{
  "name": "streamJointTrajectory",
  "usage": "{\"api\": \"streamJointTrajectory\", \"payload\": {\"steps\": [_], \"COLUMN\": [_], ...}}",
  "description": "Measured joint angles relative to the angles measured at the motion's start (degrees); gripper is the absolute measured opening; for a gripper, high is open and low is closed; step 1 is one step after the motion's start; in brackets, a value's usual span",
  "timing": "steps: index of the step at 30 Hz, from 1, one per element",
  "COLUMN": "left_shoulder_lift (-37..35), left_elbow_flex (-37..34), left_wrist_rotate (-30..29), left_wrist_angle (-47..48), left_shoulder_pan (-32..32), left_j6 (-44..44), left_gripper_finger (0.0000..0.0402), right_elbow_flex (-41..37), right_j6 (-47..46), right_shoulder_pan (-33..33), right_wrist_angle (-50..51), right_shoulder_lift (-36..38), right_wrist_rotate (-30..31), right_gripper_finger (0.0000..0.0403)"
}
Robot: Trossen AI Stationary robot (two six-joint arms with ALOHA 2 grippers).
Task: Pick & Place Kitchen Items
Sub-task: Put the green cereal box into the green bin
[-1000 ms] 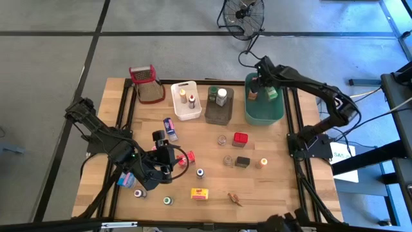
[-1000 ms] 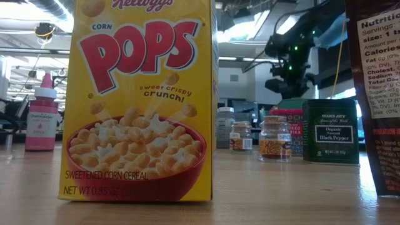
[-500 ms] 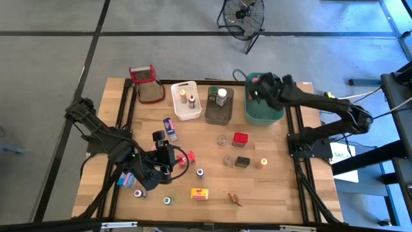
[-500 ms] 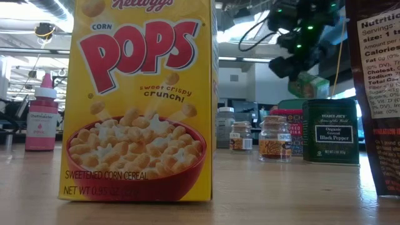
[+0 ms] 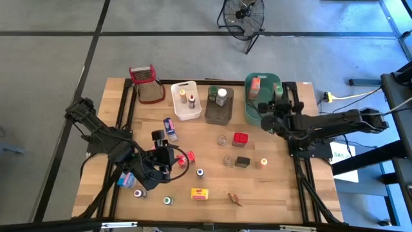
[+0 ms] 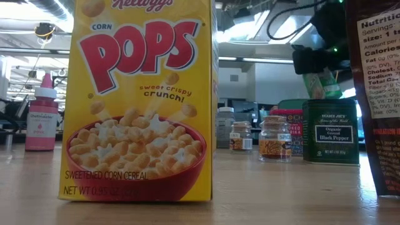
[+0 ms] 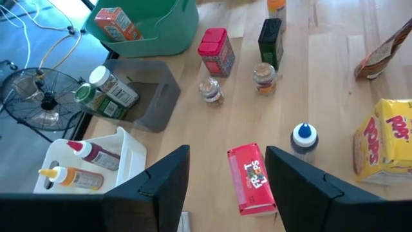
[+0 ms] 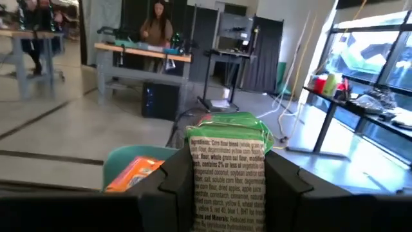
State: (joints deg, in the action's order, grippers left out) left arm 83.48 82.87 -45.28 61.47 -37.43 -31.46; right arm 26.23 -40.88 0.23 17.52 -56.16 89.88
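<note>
right claw (image 8: 225,187) clamped on green packet (image 8: 226,171), above right side of green tub (image 5: 257,113) | left claw (image 7: 222,177) open, empty, over red box (image 7: 252,187) | advice: carry packet level, release low inside chosen bin

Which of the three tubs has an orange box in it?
The green tub, farthest right; the white tub holds two sauce bottles, the brown tub jars.

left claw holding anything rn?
No. The left claw stands open above the red box on the table, touching nothing.
</note>
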Motion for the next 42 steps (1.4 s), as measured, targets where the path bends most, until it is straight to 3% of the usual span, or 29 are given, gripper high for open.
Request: {"api": "streamJointTrajectory", "payload": {"steps": [12,23,42], "left_shoulder_lift": [0.0,0.0,0.0], "left_elbow_flex": [0.0,0.0,0.0], "left_wrist_rotate": [-0.7,-0.1,0.0], "left_wrist_angle": [-0.3,-0.3,-0.3], "left_shoulder_pan": [1.7,3.9,3.9], "left_j6": [-0.2,-0.3,0.1], "left_gripper_finger": [0.0198,0.0198,0.0198], "right_elbow_flex": [-4.2,-4.3,-4.3], "right_j6": [-9.3,-16.7,-20.2], "right_shoulder_pan": [0.3,-2.2,-3.2], "right_wrist_angle": [-0.7,0.0,-0.2], "right_shoulder_lift": [-2.0,-9.0,-12.6], "right_wrist_rotate": [0.1,0.1,0.1], "right_gripper_finger": [0.0118,0.011,0.0109]}}
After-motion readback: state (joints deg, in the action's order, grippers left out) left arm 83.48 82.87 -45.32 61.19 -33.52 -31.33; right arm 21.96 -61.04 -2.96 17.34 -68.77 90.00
